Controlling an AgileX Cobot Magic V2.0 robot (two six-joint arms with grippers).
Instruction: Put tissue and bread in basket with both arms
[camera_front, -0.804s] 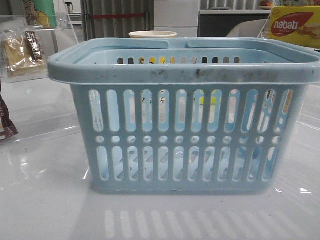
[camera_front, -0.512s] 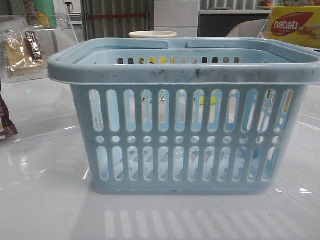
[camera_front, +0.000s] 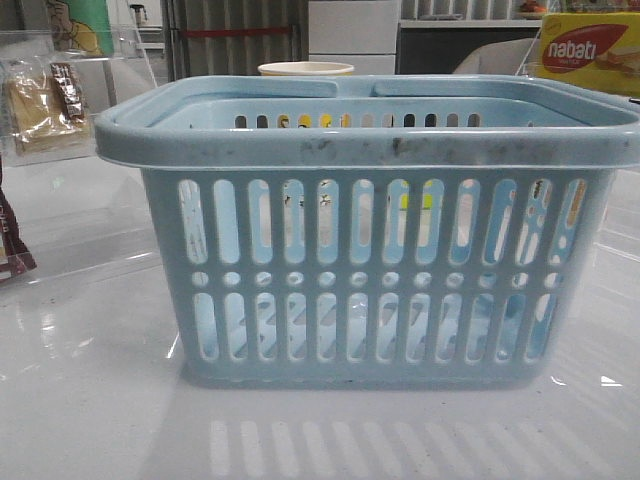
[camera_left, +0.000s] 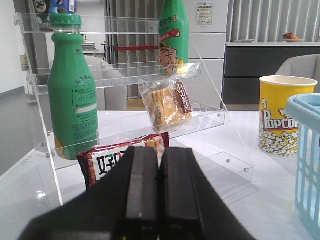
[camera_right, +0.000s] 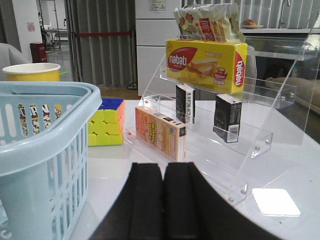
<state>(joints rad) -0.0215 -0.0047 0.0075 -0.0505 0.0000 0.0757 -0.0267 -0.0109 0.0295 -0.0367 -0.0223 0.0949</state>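
Observation:
The pale blue basket (camera_front: 370, 230) fills the middle of the front view; its side also shows in the left wrist view (camera_left: 306, 155) and the right wrist view (camera_right: 45, 135). The bread (camera_left: 167, 104), in a clear wrapper with a brown strip, lies on the clear shelf's middle step; it also shows in the front view (camera_front: 40, 105) at the far left. Two small black-and-white tissue packs (camera_right: 185, 102) (camera_right: 227, 118) stand upright on the other clear shelf. My left gripper (camera_left: 160, 160) is shut and empty, short of the bread. My right gripper (camera_right: 163, 175) is shut and empty, short of the tissue packs.
On the left shelf stand green bottles (camera_left: 72, 90) and a red snack bag (camera_left: 117, 157). A popcorn cup (camera_left: 282, 115) stands beside the basket. On the right are a nabati box (camera_right: 205, 62), an orange box (camera_right: 160, 132), a puzzle cube (camera_right: 106, 125) and a white pad (camera_right: 275, 201).

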